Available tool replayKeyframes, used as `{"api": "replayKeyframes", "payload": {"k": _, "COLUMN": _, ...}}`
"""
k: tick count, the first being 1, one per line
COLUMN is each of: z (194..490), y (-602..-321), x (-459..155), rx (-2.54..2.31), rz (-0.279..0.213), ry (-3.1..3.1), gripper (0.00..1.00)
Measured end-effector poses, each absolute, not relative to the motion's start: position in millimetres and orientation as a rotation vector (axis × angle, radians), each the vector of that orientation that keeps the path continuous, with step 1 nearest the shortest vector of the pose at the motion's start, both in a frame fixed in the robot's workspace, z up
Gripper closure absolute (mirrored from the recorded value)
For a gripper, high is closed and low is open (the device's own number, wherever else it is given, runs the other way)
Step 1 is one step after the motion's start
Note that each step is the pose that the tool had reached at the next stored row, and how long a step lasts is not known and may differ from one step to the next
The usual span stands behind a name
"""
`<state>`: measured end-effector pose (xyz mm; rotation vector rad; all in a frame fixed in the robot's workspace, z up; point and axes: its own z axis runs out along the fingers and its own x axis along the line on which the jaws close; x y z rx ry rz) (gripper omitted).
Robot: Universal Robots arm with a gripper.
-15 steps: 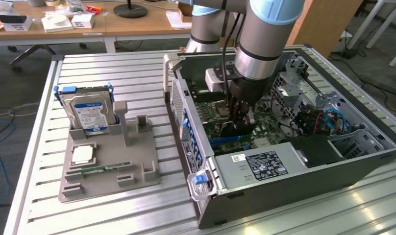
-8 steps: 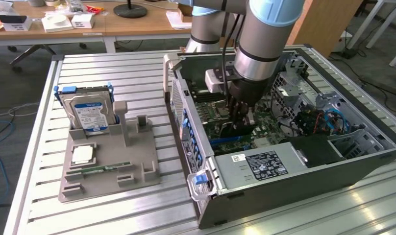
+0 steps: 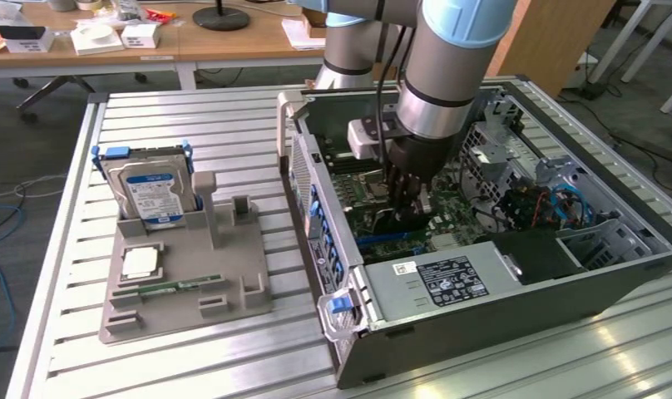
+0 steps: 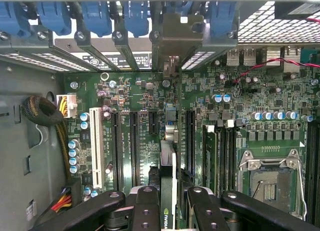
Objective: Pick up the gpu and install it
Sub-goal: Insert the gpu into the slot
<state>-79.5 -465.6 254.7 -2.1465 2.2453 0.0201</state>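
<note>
Silver-grey tubular arm with pale blue joint caps, a black cable alongside, and a black gripper with round-pinned linked fingers.

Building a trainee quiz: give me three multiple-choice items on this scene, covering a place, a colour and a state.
1. Where is the gpu? A) on the grey tray B) inside the computer case C) on the wooden desk
2. The side rails on the hard drive are: A) red B) blue C) yellow
3. The gripper is: A) open and empty B) shut on the hard drive C) shut on the gpu
B: it hangs edge-on over the motherboard. B: blue rails flank the drive. C: its fingers clamp the gpu.
</note>
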Motion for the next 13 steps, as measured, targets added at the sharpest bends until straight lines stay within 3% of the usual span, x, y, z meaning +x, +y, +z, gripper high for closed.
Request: {"api": "replayKeyframes", "payload": {"k": 13, "z": 252.7, "y": -465.4, "x": -79.6, "rx": -2.146, "rz": 0.02, "ry": 2.245, "gripper": 0.74}}
